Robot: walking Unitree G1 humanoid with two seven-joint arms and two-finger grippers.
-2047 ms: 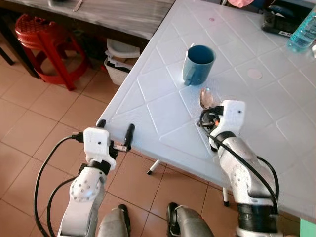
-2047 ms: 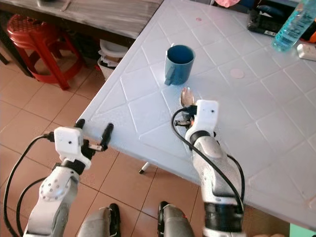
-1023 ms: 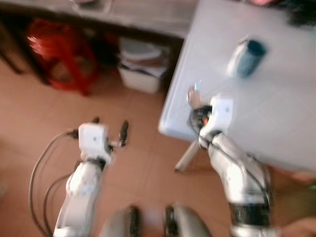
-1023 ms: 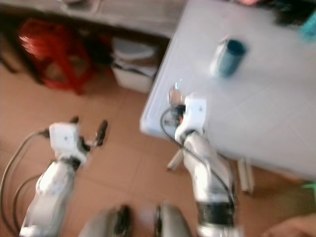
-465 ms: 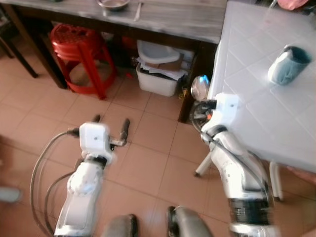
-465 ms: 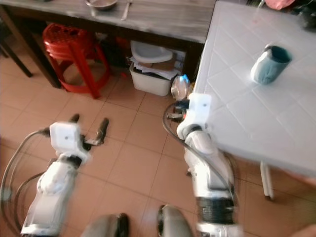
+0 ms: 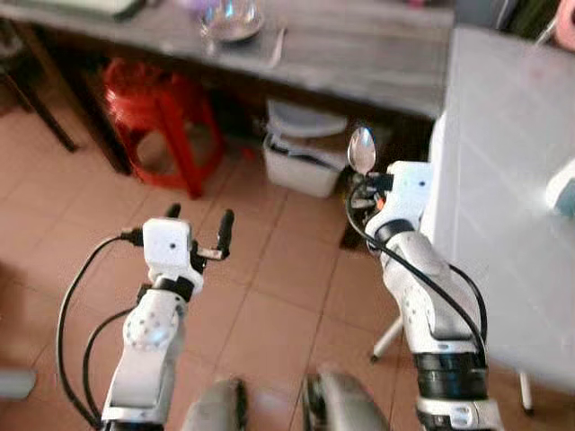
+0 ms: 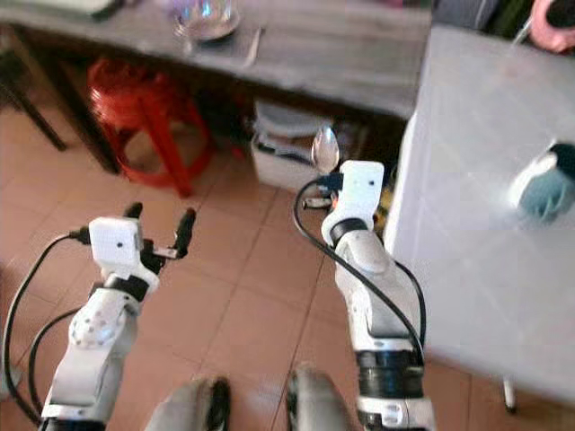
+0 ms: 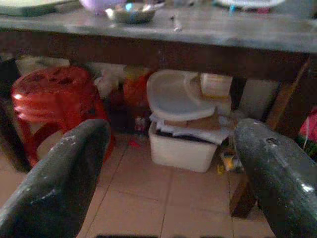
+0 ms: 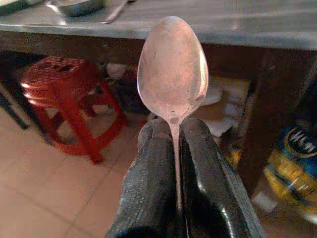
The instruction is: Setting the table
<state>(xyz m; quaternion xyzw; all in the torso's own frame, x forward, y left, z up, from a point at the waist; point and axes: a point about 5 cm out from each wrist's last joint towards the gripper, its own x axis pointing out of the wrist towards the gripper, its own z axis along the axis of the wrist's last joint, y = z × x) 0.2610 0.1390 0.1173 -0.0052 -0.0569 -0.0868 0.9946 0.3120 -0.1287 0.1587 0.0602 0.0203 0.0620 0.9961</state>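
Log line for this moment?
right tool: shut on spoon | left tool: open, idle | facing: grey counter, red stool

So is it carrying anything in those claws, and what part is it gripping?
Yes. The right gripper holds a metal spoon by its thin handle just below the bowl, with the bowl sticking out beyond the fingertips. The left gripper is open and holds nothing.

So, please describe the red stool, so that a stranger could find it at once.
Look at the long grey wooden bench; the red stool stands on the tiled floor, partly under it. Beside it sits a white bin, but the stool alone is red plastic with splayed legs.
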